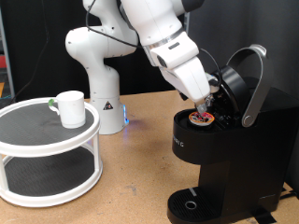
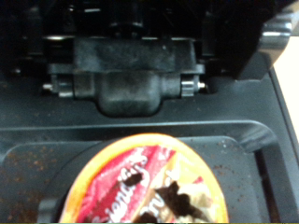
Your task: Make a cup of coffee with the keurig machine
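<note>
Jaws: can't tell open or clamped; my gripper (image 1: 204, 100) sits right over the pod (image 2: 140, 187) in the keurig machine (image 1: 220, 154). Lid (image 1: 245, 79) up, pod seated. The cup (image 1: 69, 107) waits on the white stand (image 1: 47, 149), well apart; drip tray (image 1: 190, 203) bare.

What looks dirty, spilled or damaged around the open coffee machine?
The pod sitting in the coffee machine has a torn, punctured lid with dark grounds showing. Brown specks lie scattered on the black surface around it. The mug stands upright on the round white shelf, apart.
</note>
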Action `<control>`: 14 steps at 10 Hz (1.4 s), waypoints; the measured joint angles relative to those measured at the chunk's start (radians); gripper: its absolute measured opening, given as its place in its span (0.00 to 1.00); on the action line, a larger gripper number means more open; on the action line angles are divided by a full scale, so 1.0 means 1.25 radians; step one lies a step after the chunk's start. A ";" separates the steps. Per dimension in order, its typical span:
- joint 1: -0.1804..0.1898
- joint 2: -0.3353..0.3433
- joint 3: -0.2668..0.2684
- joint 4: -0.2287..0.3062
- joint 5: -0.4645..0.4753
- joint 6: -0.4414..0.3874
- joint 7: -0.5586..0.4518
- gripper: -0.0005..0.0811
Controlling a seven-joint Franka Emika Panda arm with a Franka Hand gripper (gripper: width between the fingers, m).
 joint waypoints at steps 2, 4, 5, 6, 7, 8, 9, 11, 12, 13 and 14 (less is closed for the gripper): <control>-0.003 0.001 -0.003 0.007 -0.003 -0.017 -0.002 1.00; -0.006 -0.001 -0.013 0.011 0.008 -0.046 -0.002 1.00; -0.010 -0.009 -0.027 0.021 0.016 -0.082 -0.002 1.00; -0.017 -0.020 -0.041 0.035 0.018 -0.122 0.001 1.00; -0.023 -0.033 -0.052 0.051 0.018 -0.149 0.006 1.00; -0.027 -0.045 -0.059 0.064 0.018 -0.159 0.007 1.00; -0.029 -0.058 -0.067 0.079 0.023 -0.170 0.007 1.00; -0.030 -0.076 -0.081 0.104 0.044 -0.187 0.007 1.00; -0.030 -0.077 -0.088 0.112 0.048 -0.204 0.007 1.00; -0.030 -0.077 -0.087 0.110 0.046 -0.205 0.005 1.00; -0.028 -0.075 -0.086 0.111 0.054 -0.217 0.005 1.00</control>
